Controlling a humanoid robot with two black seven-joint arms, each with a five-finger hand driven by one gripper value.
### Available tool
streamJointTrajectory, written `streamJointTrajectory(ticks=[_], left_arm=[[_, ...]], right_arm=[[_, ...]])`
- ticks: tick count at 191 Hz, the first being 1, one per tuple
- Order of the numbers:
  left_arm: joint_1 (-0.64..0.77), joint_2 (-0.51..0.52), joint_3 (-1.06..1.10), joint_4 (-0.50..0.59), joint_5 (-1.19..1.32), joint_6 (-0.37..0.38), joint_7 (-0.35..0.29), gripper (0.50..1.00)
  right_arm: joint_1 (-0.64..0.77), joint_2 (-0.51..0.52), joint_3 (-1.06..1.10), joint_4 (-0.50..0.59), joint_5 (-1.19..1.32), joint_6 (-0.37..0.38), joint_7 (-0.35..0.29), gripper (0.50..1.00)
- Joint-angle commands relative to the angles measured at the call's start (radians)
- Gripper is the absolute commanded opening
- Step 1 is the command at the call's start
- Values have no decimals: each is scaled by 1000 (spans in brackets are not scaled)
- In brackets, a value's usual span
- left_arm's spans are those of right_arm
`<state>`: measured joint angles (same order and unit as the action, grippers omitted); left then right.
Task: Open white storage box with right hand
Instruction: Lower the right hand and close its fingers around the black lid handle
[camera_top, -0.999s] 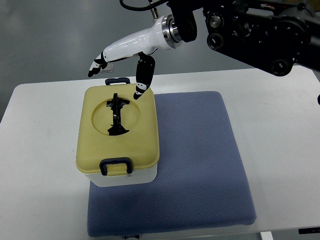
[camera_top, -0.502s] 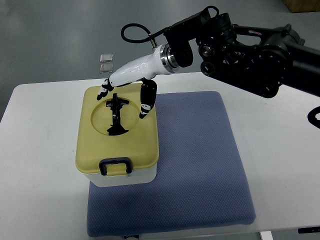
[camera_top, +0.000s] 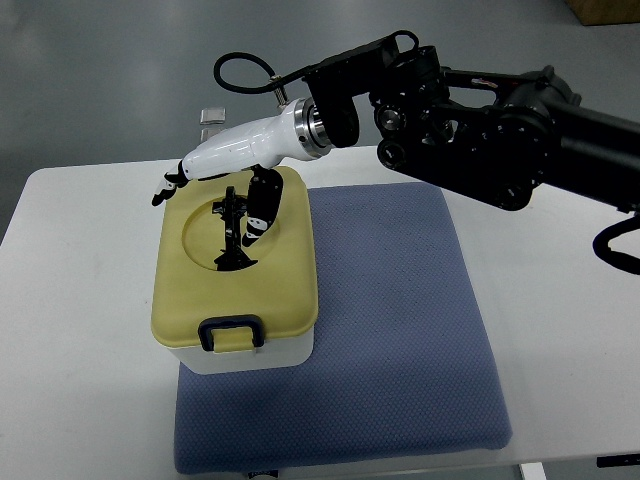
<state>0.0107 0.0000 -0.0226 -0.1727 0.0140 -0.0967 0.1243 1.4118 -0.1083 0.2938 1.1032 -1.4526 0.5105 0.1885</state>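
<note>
The right arm (camera_top: 480, 125), black and bulky, reaches in from the table's far right edge, its white right hand (camera_top: 225, 165) stretched out over the far part of the storage box (camera_top: 237, 275). The box has a white body and a yellow lid (camera_top: 285, 280) with a dark front latch (camera_top: 232, 332) and a black folding handle (camera_top: 234, 232) in a round recess. It sits on the blue mat's (camera_top: 390, 330) far left corner, on the white table (camera_top: 80, 330). The fingers are spread and grip nothing; the thumb (camera_top: 260, 205) points down beside the handle, contact unclear.
</note>
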Motion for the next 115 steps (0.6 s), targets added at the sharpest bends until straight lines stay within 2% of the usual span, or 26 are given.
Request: streamJointTrajectory(ticks=[1,115], left_arm=[[0,0,0,-1,0,0,0,1000],[0,0,3,-2,0,-6,0,1000]], right_arm=[[-4,10,1,0,1,-21,0,919],[-60,13,1,-22,-15,-64,-1,919]])
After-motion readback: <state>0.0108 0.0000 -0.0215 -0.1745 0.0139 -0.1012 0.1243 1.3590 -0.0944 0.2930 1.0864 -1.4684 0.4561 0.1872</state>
